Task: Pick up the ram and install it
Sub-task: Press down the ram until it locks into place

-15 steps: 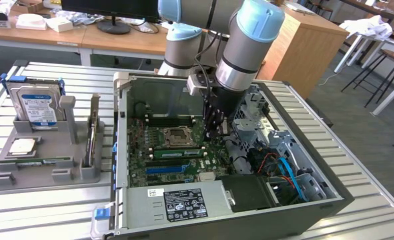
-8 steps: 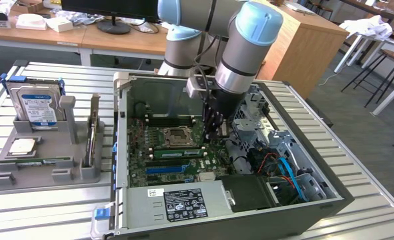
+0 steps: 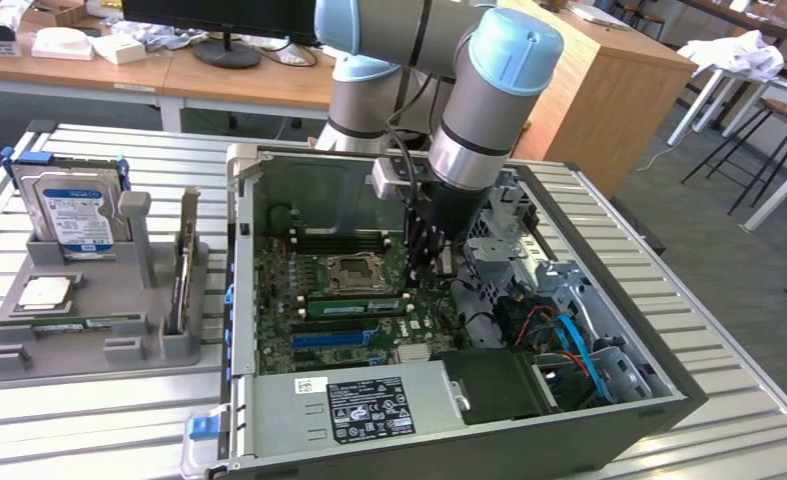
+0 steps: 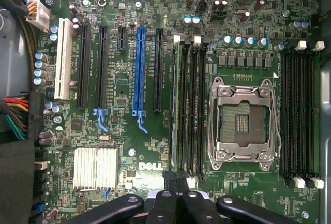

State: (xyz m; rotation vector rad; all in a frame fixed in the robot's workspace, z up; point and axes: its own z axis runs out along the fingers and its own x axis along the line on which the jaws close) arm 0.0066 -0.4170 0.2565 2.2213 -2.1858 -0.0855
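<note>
Ram seated in slot beside the socket

The ram (image 4: pixel 177 105) was found standing in the slot nearest the socket (image 4: pixel 241 123); the gripper (image 4: pixel 177 182) was pressed together just over the ram's end.

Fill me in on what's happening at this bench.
A grey and light-blue robot arm reaches down into an open desktop computer case, its black gripper shut just above the green motherboard, at one end of the memory slots beside the empty silver processor socket. A long green memory stick sits in a slot there. On the grey parts tray outside lie a blue-and-white-labelled hard drive and a small square silver chip.
</note>
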